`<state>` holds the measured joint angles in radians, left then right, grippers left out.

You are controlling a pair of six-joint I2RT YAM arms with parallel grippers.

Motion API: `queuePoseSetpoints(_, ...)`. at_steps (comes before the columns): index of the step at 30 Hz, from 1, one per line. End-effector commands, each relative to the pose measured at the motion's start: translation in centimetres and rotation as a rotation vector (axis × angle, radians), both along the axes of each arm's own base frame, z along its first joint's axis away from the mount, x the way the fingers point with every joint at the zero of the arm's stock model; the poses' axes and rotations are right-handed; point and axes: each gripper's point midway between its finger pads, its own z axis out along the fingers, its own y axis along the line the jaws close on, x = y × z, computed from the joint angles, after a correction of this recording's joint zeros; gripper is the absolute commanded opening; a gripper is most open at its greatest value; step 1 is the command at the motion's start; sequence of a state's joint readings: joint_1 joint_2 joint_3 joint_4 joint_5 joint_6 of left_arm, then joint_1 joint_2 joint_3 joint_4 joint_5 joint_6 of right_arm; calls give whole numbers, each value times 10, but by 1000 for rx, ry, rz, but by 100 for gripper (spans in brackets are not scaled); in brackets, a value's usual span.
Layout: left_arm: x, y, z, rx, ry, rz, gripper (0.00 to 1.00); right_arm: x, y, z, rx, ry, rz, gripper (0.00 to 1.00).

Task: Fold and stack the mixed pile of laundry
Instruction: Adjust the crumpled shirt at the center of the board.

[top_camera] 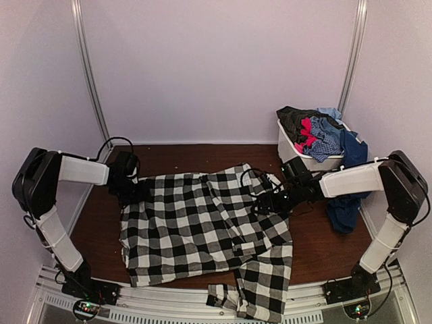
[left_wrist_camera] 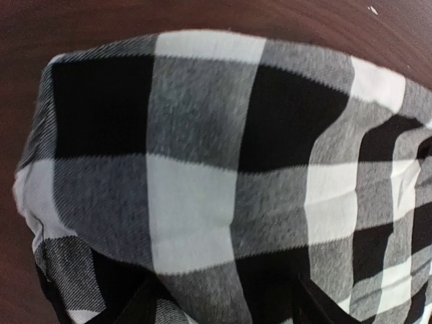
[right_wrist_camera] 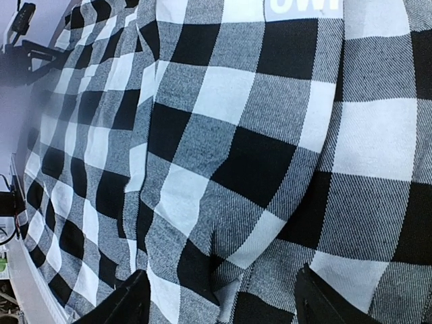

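My left pincer (top_camera: 137, 194) stands with its jaws well apart. In my left wrist view the two dark fingers (left_wrist_camera: 143, 305) show at the bottom edge, and the checked shirt (top_camera: 202, 229) fills the wide gap between them. The cloth lies against the fingers, but they are not pressed together on it. This pincer is at the shirt's back left corner.

My right pincer (top_camera: 264, 204) is also spread wide. Its fingers (right_wrist_camera: 127, 300) show at the bottom of my right wrist view, with a rumpled fold of the shirt bulging between them. I cannot tell whether they press that fold or only sit over it. This pincer is on the side of the shirt near the bin, just in front of it.

White lettering (right_wrist_camera: 304, 5) is printed on the shirt at the top edge of my right wrist view. The frame cuts it off, so I cannot read it.

The shirt lies spread across the table (top_camera: 324, 251) to the left of the bin, with one part trailing over the near edge. The rest of the pile (top_camera: 317, 131) is heaped in the bin: red, blue plaid and dark grey. A navy piece (top_camera: 345, 202) hangs down the bin's right side to the table.
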<state>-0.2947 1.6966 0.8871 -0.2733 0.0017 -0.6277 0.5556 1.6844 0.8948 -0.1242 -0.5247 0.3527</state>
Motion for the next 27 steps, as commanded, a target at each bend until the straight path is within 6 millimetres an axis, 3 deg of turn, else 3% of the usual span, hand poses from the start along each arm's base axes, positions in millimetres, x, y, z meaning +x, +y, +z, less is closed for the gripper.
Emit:
queuePoseSetpoints(1,36,9,-23,41,37,19,68,-9,6,17,77,0,-9,71)
queuePoseSetpoints(6,76,18,-38,16,45,54,65,-24,11,18,117,19,10,64)
queuePoseSetpoints(9,84,15,-28,-17,26,43,66,-31,21,17,128,31,36,57)
queuePoseSetpoints(14,70,13,28,-12,-92,25,72,-36,42,19,148,26,57,51)
queuePoseSetpoints(18,51,18,59,-12,-139,19,74,-38,44,0,122,62,39,47)
queuePoseSetpoints(23,38,18,84,-21,-188,1,75,-40,41,-9,90,55,12,49)
queuePoseSetpoints(27,34,19,90,-22,-203,-1,75,-38,46,-13,85,54,14,49)
